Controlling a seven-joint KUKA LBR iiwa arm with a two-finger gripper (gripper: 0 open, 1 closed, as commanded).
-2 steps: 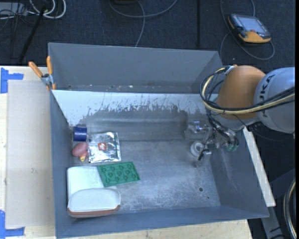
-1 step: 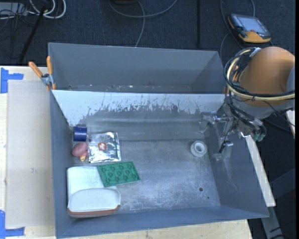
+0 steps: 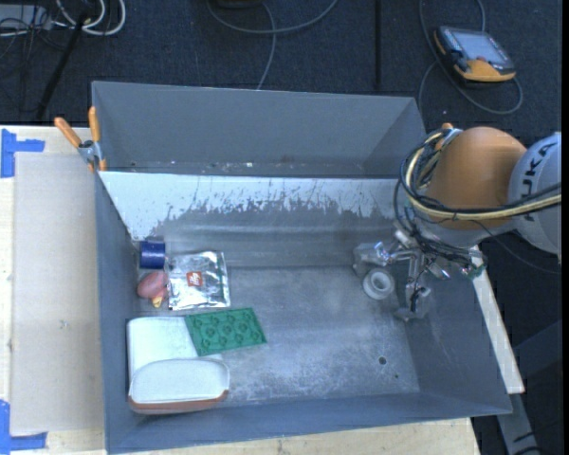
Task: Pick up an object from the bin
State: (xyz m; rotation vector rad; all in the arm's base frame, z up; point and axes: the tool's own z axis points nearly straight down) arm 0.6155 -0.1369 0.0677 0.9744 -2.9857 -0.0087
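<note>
Camera view: a grey metal bin (image 3: 266, 145) is seen from above, with the arm reaching in from the right.
Writing on the arm: dark letters, read in part as "KU", are seen on the white housing (image 3: 541, 173) beside the orange cover (image 3: 474, 164).
Writing on the packet: a red label is carried by a silver foil packet (image 3: 199, 281); its words are too small to be read.
Bin contents: most loose things are gathered at the left side of the floor.
Blue cap (image 3: 152, 252): set near the back slope, just above a pink lump (image 3: 152, 285).
Pink lump: laid touching the left edge of the foil packet.
Green studded plate (image 3: 226, 331): laid flat just below the packet.
White block (image 3: 157, 339): placed beside the green plate, on its left.
White oval dish (image 3: 177, 385): rimmed in brown, laid against the block, nearest the front wall.
Gripper (image 3: 412, 303): lowered close to the bare floor at the right of the bin, right at a pale ring-shaped roll, well apart from every other loose thing.
Jaws: whether wide or narrow cannot be told.
Task's thing: none can be singled out.
</note>
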